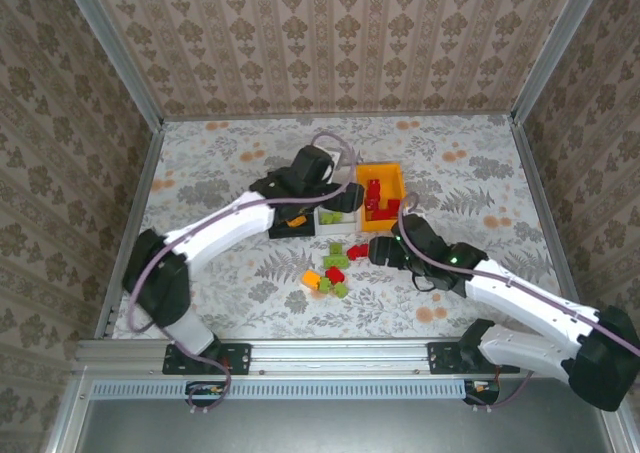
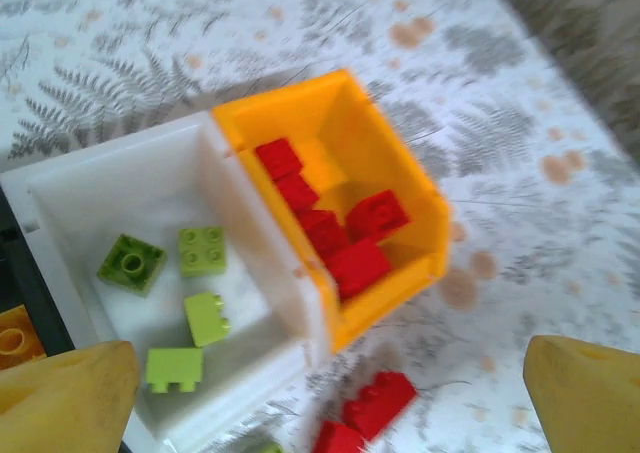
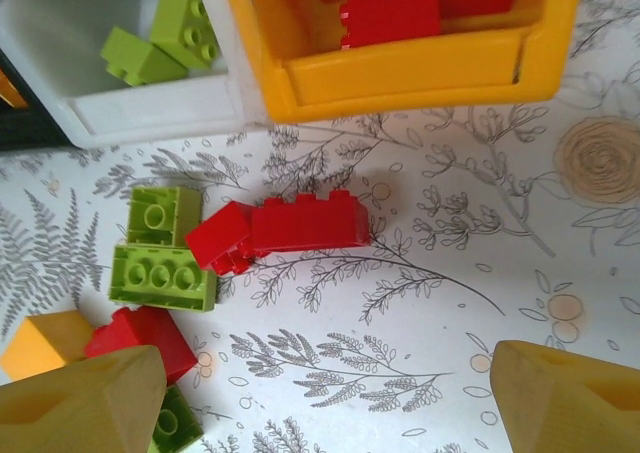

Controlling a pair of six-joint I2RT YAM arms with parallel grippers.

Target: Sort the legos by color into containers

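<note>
Orange lego (image 2: 14, 341), seemingly, in black bin (image 2: 28, 273)

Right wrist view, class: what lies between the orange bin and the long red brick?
That stretch is bare patterned table, as the right wrist view shows.

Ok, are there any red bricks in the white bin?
No, the white bin holds only green bricks; red bricks lie in the orange bin.

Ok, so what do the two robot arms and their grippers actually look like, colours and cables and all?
Both arms, left arm and right arm, have white shells with black joints and bases, and a thin lilac cable runs along each. A green light glows on the right one. The left gripper and right gripper have blunt yellow wedge fingers.
</note>
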